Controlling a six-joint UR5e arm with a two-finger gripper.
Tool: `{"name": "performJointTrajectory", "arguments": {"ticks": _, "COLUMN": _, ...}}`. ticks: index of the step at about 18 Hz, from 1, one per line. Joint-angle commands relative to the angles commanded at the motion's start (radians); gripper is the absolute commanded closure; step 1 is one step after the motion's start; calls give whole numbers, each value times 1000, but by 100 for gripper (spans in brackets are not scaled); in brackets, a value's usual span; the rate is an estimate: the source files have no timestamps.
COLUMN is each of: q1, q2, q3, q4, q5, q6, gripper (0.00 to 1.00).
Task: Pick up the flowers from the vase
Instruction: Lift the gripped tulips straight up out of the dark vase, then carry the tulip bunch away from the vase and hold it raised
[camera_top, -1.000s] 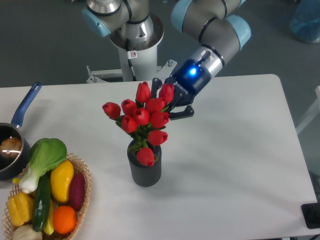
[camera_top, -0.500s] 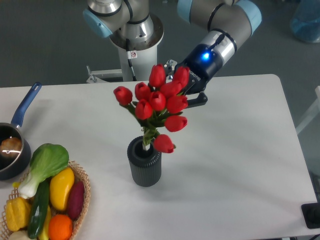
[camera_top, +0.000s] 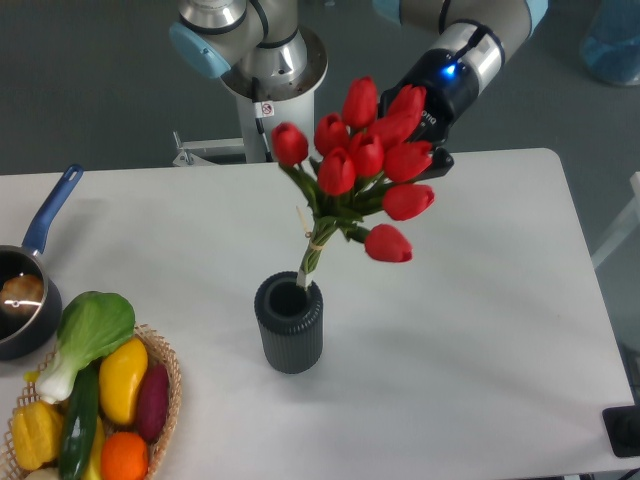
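Note:
The flowers (camera_top: 365, 165), a bunch of red tulip buds on green tied stems, hang tilted in the air above the table. My gripper (camera_top: 412, 150) is behind the buds at the upper right and is shut on the bunch; its fingertips are mostly hidden by the buds. The stem ends (camera_top: 305, 275) sit right at the mouth of the vase (camera_top: 289, 325), a dark grey ribbed cylinder standing upright on the white table. I cannot tell if the stem tips are still inside the mouth.
A wicker basket (camera_top: 165, 385) with toy vegetables and fruits sits at the front left corner. A blue-handled saucepan (camera_top: 30, 275) stands at the left edge. The robot's base (camera_top: 265, 70) is behind the table's far edge.
My gripper has risen and moved right with the flowers. The bunch has lifted from deep in the vase until only the stem ends are at its mouth. The vase has stayed put.

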Motion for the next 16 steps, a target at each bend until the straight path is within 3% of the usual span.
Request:
{"name": "performJointTrajectory", "arguments": {"ticks": 5, "q1": 34, "q2": 11, "q3": -11, "q4": 0, "q5": 5, "q6": 5, "gripper": 93}}
{"name": "performJointTrajectory", "arguments": {"ticks": 10, "q1": 135, "q2": -2, "q3": -14, "q4": 8, "q5": 9, "q6": 32, "gripper": 94}}
{"name": "performJointTrajectory", "arguments": {"ticks": 13, "q1": 150, "q2": -11, "q3": -20, "q4": 8, "q5": 20, "q6": 41, "gripper": 94}}
{"name": "performJointTrajectory", "arguments": {"ticks": 16, "q1": 172, "q2": -35, "q3": -44, "q4": 8, "q5": 34, "q6": 141, "gripper": 94}}
